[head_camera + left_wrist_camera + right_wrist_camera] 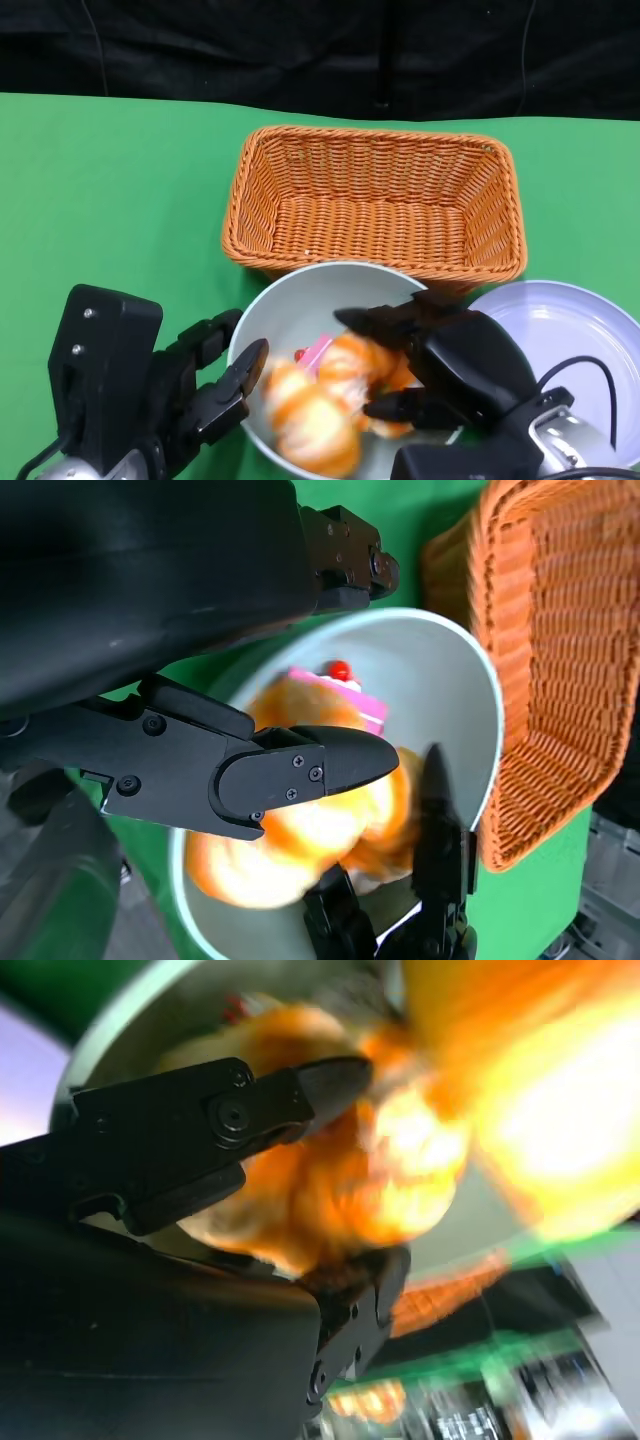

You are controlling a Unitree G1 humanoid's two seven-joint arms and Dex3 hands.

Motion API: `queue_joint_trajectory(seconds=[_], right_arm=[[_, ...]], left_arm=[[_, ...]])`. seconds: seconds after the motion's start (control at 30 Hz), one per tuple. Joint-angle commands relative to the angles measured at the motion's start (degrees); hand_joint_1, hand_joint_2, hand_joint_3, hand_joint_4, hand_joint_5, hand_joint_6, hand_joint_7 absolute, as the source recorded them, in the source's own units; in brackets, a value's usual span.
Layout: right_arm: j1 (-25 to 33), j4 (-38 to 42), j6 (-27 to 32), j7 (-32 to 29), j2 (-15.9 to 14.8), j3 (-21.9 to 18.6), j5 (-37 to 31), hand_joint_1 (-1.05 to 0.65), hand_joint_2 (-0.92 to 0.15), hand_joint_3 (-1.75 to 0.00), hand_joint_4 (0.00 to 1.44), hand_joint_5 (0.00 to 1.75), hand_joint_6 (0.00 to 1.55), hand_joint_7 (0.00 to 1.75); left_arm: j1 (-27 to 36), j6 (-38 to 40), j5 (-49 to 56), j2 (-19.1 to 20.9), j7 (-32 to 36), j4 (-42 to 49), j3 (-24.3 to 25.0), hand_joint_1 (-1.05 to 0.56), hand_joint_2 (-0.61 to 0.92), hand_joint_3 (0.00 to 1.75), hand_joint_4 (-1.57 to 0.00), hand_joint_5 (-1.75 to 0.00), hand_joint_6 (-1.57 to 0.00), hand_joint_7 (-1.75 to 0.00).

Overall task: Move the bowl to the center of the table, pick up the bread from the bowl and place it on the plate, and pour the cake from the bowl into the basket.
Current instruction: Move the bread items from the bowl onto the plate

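Note:
The pale bowl stands on the green table just in front of the wicker basket. My left hand is open over the bowl's left rim, thumb inside and fingers outside, as the left wrist view shows. My right hand reaches into the bowl from the right and its fingers close on an orange bread roll. A second roll, blurred, lies nearer me in the bowl. The pink cake with a red top sits behind the rolls.
A lilac plate lies to the right of the bowl, partly under my right forearm. The basket's front wall almost touches the bowl's far rim. Green cloth stretches to the left; a black curtain closes off the back.

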Motion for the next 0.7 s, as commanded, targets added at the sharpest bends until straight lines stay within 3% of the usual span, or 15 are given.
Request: queue_joint_trajectory(seconds=[0.03, 0.07, 0.1, 0.13, 0.2, 0.3, 0.7], right_arm=[[0.0, 3.0, -1.1, -1.4, -0.8, 0.6, 0.5, -0.1, -0.64, -0.67, 0.85, 1.18, 1.06, 0.3], [-0.2, 3.3, -3.7, -5.3, -0.5, 0.5, 0.4, -0.1, -0.63, -0.69, 0.85, 1.18, 1.06, 0.29], [-0.4, 3.6, -5.7, -8.2, -0.3, 0.4, 0.4, -0.11, -0.47, -1.07, 0.93, 1.51, 0.97, 1.0], [-0.6, 4.0, -7.1, -10.4, -0.2, 0.4, 0.3, -0.12, -0.39, -1.23, 0.96, 1.63, 0.9, 1.32], [-1.2, 5.3, -9.7, -14.2, 0.0, 0.3, 0.2, -0.12, -0.32, -1.37, 0.99, 1.72, 0.81, 1.64], [-1.8, 6.5, -11.4, -17.0, 0.0, 0.3, -0.1, -0.12, -0.29, -1.41, 1.0, 1.74, 0.77, 1.73], [-3.1, 6.7, -16.5, -24.5, -0.2, -1.0, 0.1, -0.13, -0.23, -1.49, 1.03, 1.75, 0.79, 1.75]], left_arm=[[0.6, -0.8, 1.1, 0.4, 0.2, -0.4, 0.0, -0.64, 0.92, 0.51, -0.14, -0.09, -0.12, -0.05], [0.7, -1.2, 1.3, 0.5, -0.2, -0.2, 0.0, -0.64, 0.92, 0.51, -0.14, -0.09, -0.12, -0.05], [0.7, -1.6, 1.5, 0.6, -0.5, 0.0, -0.1, -0.64, 0.92, 0.51, -0.14, -0.09, -0.13, -0.05], [0.8, -1.8, 1.6, 0.7, -0.7, 0.2, -0.1, -0.64, 0.92, 0.5, -0.14, -0.1, -0.14, -0.05], [0.8, -2.0, 1.8, 0.6, -0.7, 0.3, -0.1, -0.63, 0.92, 0.5, -0.15, -0.1, -0.14, -0.05], [0.8, -2.3, 1.9, 0.6, -0.8, 0.4, -0.1, -0.63, 0.92, 0.49, -0.15, -0.11, -0.15, -0.05], [1.2, -2.6, 2.2, 0.6, -0.7, 0.3, -0.1, -0.64, 0.92, 0.49, -0.16, -0.13, -0.17, -0.04]])
